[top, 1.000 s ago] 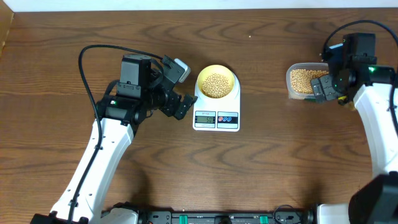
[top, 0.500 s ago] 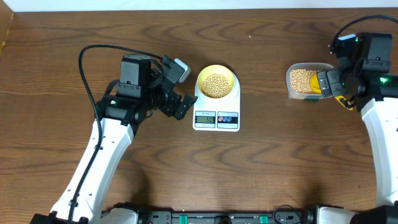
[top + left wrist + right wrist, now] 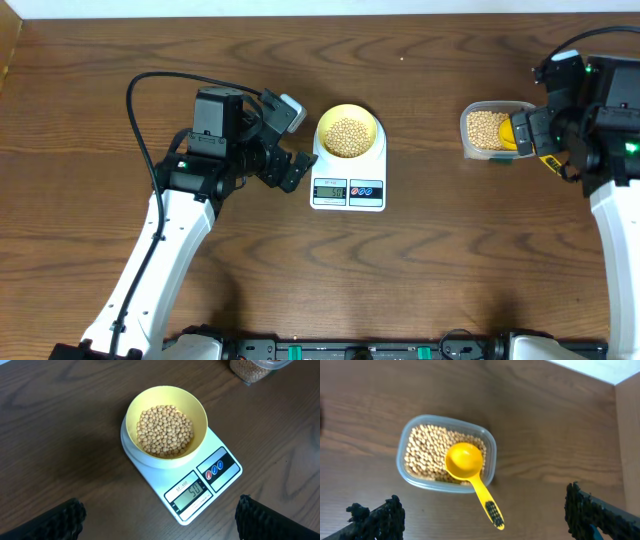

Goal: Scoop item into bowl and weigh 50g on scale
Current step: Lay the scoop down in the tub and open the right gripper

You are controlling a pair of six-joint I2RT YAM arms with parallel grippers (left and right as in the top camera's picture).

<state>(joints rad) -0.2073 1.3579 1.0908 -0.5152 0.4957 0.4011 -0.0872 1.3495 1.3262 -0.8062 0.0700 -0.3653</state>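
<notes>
A pale yellow bowl [image 3: 348, 131] holding tan beans [image 3: 348, 136] sits on the white scale [image 3: 348, 187]; in the left wrist view the bowl [image 3: 166, 400] is on the scale [image 3: 220, 477], whose display reads 50. My left gripper [image 3: 283, 165] is open and empty, just left of the scale. My right gripper [image 3: 556, 150] is open and empty, right of a clear tub of beans [image 3: 486, 129]. A yellow scoop [image 3: 465, 462] rests in the tub [image 3: 415, 477], its handle hanging over the rim; it also shows in the overhead view [image 3: 521, 133].
The brown wooden table [image 3: 420, 270] runs to a back edge at the top. A black cable [image 3: 160, 85] loops from the left arm. A table corner shows at the top right of the right wrist view [image 3: 620, 405].
My right gripper has risen, away from the tub. The left arm has not moved.
</notes>
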